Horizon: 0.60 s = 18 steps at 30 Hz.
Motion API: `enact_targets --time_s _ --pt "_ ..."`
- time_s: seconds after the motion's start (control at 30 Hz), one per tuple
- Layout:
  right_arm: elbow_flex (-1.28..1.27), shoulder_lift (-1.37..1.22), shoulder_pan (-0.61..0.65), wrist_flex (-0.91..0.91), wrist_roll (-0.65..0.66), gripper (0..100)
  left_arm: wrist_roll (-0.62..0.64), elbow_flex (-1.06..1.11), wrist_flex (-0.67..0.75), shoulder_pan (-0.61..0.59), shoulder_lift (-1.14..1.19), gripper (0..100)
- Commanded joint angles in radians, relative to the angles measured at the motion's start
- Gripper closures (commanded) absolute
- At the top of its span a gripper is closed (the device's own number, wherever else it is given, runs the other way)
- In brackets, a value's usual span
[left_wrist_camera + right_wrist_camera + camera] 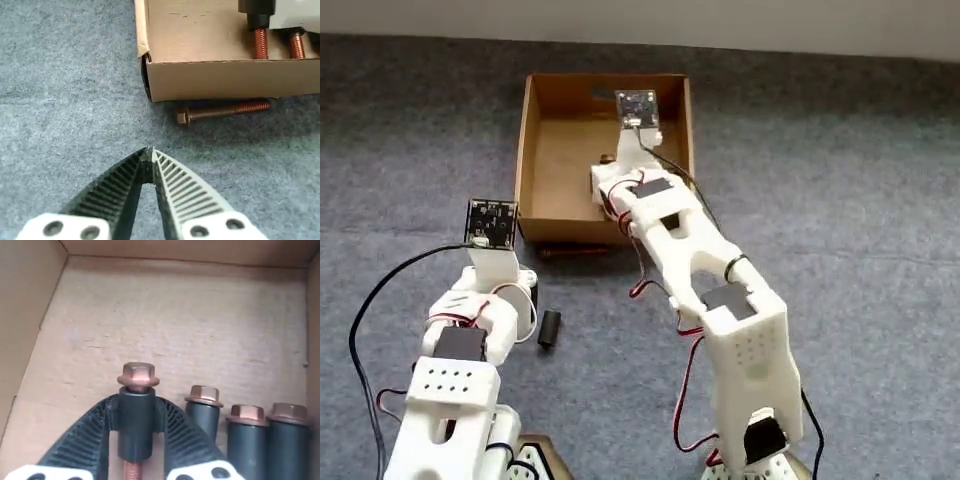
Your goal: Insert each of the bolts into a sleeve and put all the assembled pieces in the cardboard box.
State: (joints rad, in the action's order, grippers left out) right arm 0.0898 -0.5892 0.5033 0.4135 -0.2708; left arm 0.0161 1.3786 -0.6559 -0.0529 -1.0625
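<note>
While the right gripper (136,407) is clamping the dark sleeve (136,427) around its middle, the copper bolt (138,375) seated in it is riding along, low over the floor of the cardboard box (165,320). Whether the piece is touching that floor I cannot tell.

The piece is looking stiff and dense for its size, and the sleeve's smooth wall is probably offering little friction, so the mid-sleeve is seeming the best place to grip. Only the bolt's head is stopping it in the sleeve, so tilting the piece head-down could let the bolt slide out.

Its long axis is running from the box's near wall to its far wall, with the head pointing at the far wall. Three finished pieces (245,435) are lying parallel just beside it, toward a side wall.

Outside, a loose bolt (222,111) is lying along the near wall, and a bare sleeve (549,328) is lying on the table (860,200) beside the left arm. The left gripper (150,155) is hovering closed and empty near that bolt.
</note>
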Motion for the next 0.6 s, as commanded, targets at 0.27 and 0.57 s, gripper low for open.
enact_targets --time_s 0.27,0.57 --pt "0.216 -0.019 0.002 0.226 -0.003 99.2 -0.003 -0.007 0.018 -0.001 -0.004 99" --pt "0.214 -0.022 0.004 0.231 -0.003 99.2 -0.003 -0.007 0.018 -0.001 -0.004 99"
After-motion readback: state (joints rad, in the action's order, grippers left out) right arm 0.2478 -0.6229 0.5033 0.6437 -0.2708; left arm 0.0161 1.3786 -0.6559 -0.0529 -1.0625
